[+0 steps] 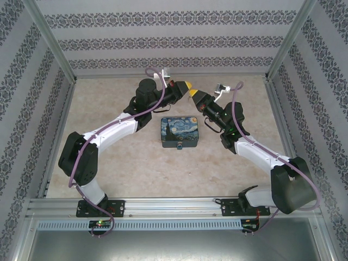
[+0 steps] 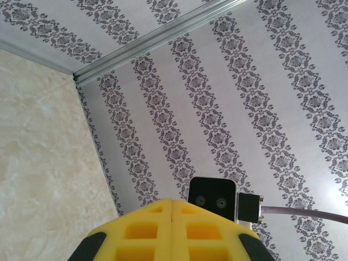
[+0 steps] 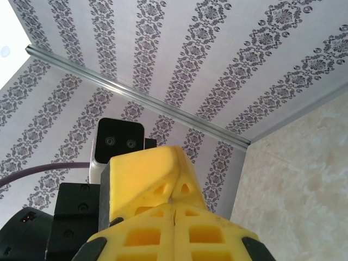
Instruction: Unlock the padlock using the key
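Padlock (image 1: 179,146): tiny, blue, at the 6 o'clock edge of the box (image 1: 180,129), against its near wall. Too small to tell whether the loop is shut.

Box: rounded square, starry-night print, flat on the tabletop (image 1: 125,174) near its centre, between the two arms.

Left gripper (image 1: 186,86): just past the box at 12 o'clock, pointing toward 3 o'clock. Jaws closed. In the left wrist view, yellow fingers (image 2: 144,231) pressed together along a thin seam. Cannot tell whether anything is pinched in the seam.

Right gripper (image 1: 196,97): just past the box at 1 o'clock, pointing toward 10 o'clock, tip to tip with the left gripper. Jaws closed. In the right wrist view, yellow fingers (image 3: 209,236) meeting at a centre seam, with the left gripper's yellow wedge resting on their tip. Contents of the seam not discernible.

Wrist cameras: right arm's black camera (image 2: 212,200) facing the left gripper. Left arm's black camera (image 3: 117,142) facing the right gripper.

Cables (image 1: 76,163): purple, looped along both arms.

Walls (image 1: 163,38): grey with dark ornamental stripes, enclosing the tabletop at 9, 12 and 3 o'clock.
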